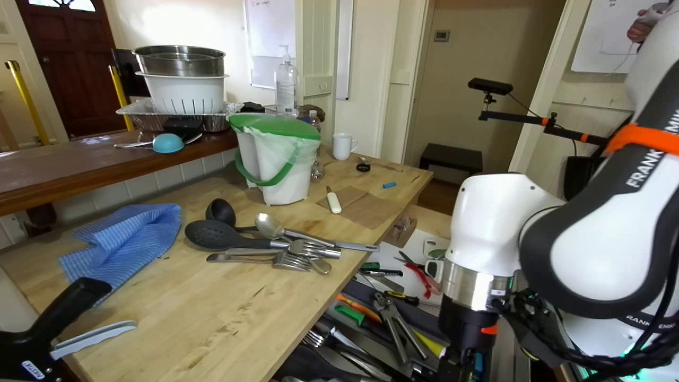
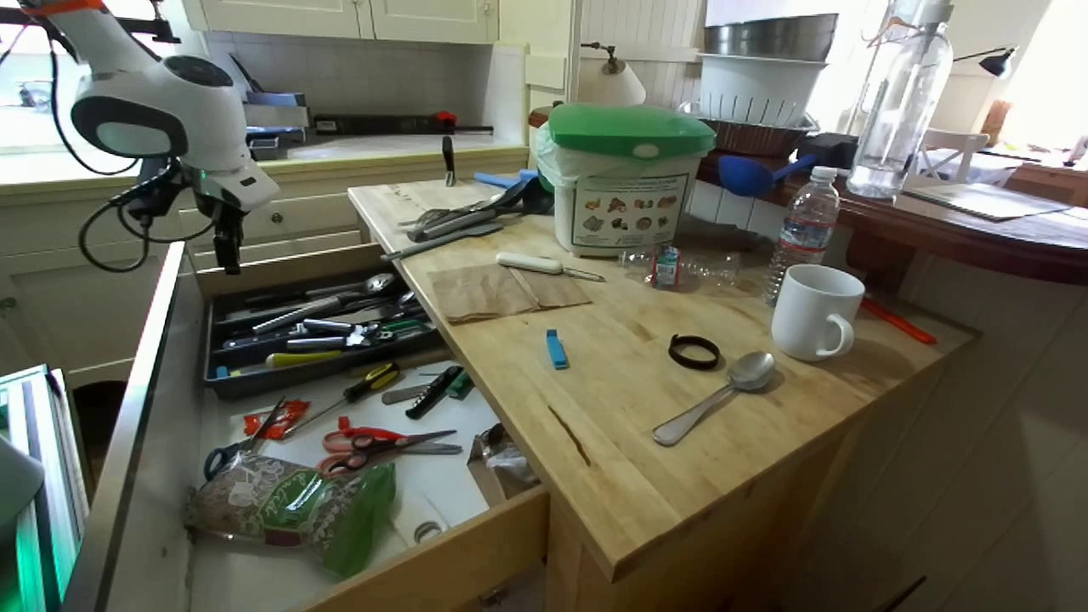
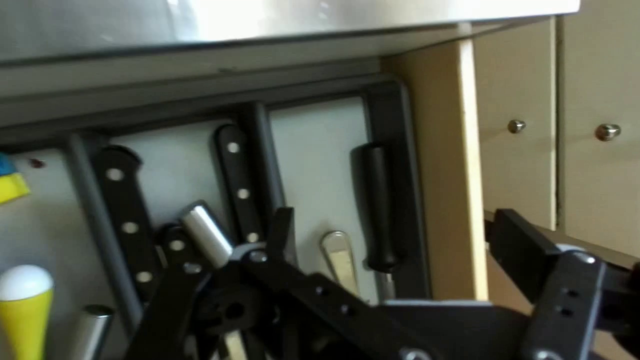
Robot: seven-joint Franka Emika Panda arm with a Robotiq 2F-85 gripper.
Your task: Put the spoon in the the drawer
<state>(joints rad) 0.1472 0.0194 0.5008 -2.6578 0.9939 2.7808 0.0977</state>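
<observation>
The wooden drawer (image 2: pixel 459 552) stands open beside the worktop, and its side wall (image 3: pixel 447 150) shows in the wrist view. A metal spoon (image 2: pixel 722 395) lies on the worktop near a white mug. Another metal spoon (image 1: pixel 269 225) lies in a utensil pile on the worktop, and one spoon (image 2: pixel 378 282) lies inside the drawer. Which is the task's spoon cannot be told. My gripper (image 3: pixel 400 240) is open, its fingers wide apart with nothing between them. It is above the drawer's far end in an exterior view (image 2: pixel 228 251); its fingertips are a little above mid-frame in an exterior view (image 1: pixel 461 366).
A dark cutlery tray (image 2: pixel 319 365) full of utensils lies in the drawer, with scissors (image 2: pixel 374 446) and a bread bag (image 2: pixel 289 501) beside it. On the worktop stand a green-lidded bin (image 1: pixel 278 164), the mug (image 2: pixel 816 310), a bottle (image 2: pixel 803 229) and a blue cloth (image 1: pixel 127 239).
</observation>
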